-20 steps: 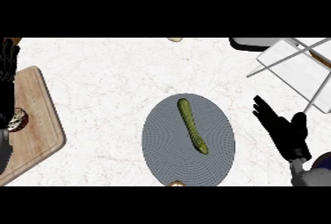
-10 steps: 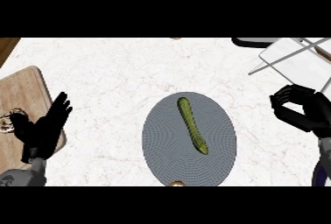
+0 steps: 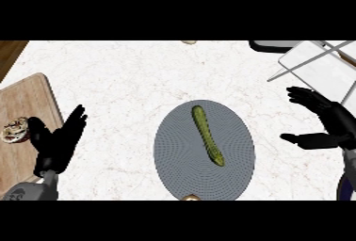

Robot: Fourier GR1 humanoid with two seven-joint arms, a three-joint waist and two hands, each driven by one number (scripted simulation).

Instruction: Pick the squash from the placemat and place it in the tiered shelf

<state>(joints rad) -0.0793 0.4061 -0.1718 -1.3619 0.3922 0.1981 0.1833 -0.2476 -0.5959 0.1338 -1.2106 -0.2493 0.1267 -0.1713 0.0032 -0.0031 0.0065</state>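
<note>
On the grey placemat (image 3: 179,157) lies the green squash (image 3: 207,134), between the spread left hand (image 3: 57,143) and spread right hand (image 3: 332,123).

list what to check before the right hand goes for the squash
1. The squash lies uncovered on the placemat: ok.
2. The right hand is open and holds nothing: ok.
3. The counter between right hand and squash is free of other things: ok.
4. The left hand is open and apart from the placemat: ok.
5. The tiered shelf has room for the squash: cannot tell, only part of it shows at the upper right.
</note>
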